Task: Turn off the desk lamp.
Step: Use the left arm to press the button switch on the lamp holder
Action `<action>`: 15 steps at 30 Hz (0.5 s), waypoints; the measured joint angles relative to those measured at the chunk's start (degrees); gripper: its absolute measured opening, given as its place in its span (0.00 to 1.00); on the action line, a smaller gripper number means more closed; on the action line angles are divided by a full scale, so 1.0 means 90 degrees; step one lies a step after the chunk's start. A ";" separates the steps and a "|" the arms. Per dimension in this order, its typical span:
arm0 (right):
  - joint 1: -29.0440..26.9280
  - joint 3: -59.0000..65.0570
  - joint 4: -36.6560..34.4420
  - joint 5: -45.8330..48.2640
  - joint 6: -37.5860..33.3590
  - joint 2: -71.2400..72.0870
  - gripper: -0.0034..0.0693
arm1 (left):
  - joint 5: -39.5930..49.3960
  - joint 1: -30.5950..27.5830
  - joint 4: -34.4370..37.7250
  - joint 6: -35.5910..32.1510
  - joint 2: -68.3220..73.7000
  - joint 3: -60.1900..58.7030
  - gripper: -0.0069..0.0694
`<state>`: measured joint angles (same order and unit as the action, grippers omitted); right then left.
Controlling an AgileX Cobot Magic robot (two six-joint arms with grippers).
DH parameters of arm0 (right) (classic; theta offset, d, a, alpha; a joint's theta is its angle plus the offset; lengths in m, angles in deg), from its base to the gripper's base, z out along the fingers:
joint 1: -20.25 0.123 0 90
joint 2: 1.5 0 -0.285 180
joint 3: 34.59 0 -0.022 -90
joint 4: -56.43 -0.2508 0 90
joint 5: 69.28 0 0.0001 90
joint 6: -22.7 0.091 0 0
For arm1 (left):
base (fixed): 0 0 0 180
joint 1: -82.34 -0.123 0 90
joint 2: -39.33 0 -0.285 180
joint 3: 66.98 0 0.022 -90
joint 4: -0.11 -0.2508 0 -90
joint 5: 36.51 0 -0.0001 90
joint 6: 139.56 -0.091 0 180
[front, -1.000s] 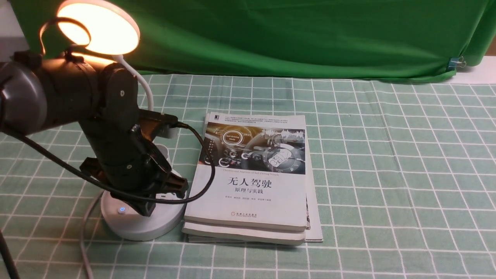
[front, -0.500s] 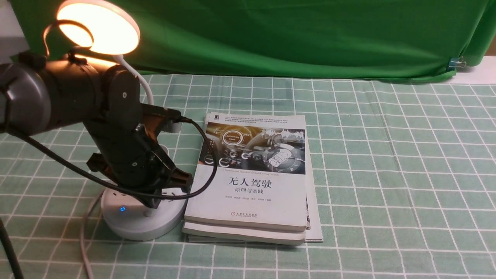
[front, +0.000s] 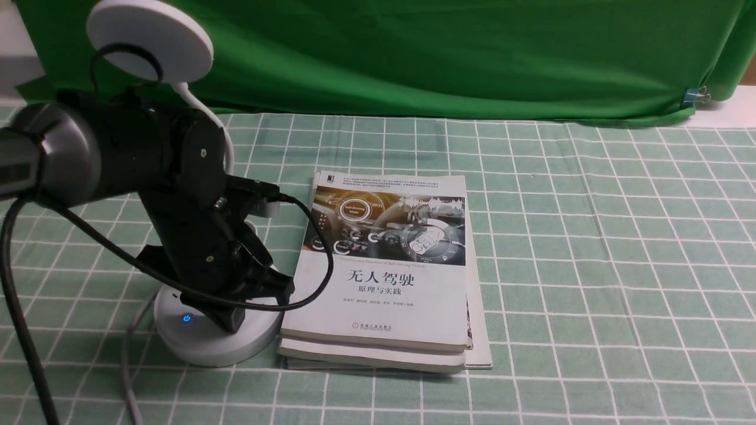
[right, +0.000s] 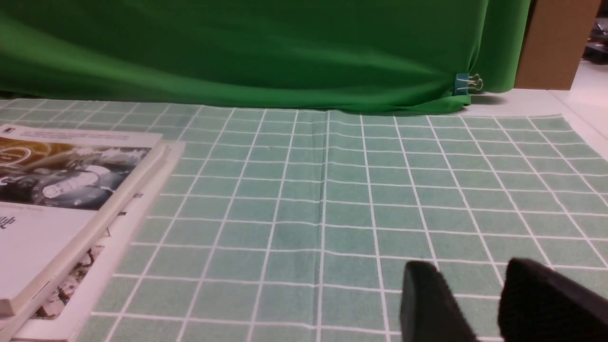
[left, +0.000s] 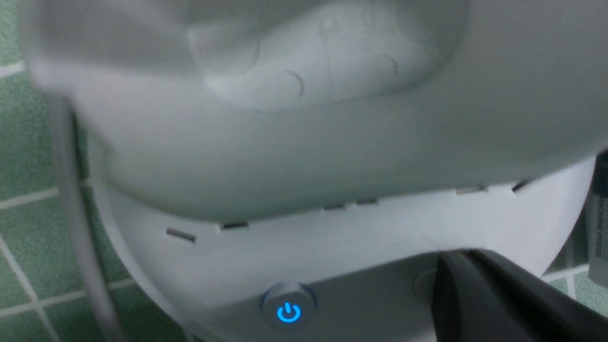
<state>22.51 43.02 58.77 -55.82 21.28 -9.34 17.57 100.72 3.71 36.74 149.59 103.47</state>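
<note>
The white desk lamp stands at the left of the table; its round disc head (front: 150,38) is dark. My left gripper (front: 227,321) is shut, and its joined black tips press down on the lamp's round base (front: 201,345), just right of a glowing blue power button (front: 186,318). In the left wrist view the fingertips (left: 456,266) rest on a second round button (left: 424,285) beside the blue one (left: 289,313). My right gripper (right: 470,273) hangs open over bare cloth, with nothing between its fingers. It does not show in the front view.
A stack of books (front: 384,277) lies right beside the lamp base. The lamp's grey cord (front: 127,360) runs to the table's front edge. A green curtain (front: 443,53) closes the back. A checked green cloth (front: 590,248) covers the table.
The lamp head was lit warm yellow in both earlier frames and is now dark. My left gripper rose a little, then came back down onto the base.
</note>
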 joint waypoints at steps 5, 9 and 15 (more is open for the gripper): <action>0.0000 0.0000 0.0000 0.0000 0.0000 0.0000 0.38 | 0.0040 0.0000 0.0043 0.0000 -0.0546 -0.0001 0.09; 0.0000 0.0000 0.0000 0.0000 0.0000 0.0000 0.38 | 0.0100 0.0000 0.0058 -0.0006 -0.0722 -0.0001 0.09; 0.0000 0.0000 0.0000 0.0000 0.0000 0.0000 0.38 | 0.0040 0.0000 0.0037 -0.0042 -0.0369 -0.0001 0.09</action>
<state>22.51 43.02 58.77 -55.82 21.28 -9.34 17.94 100.72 4.04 36.36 146.27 103.46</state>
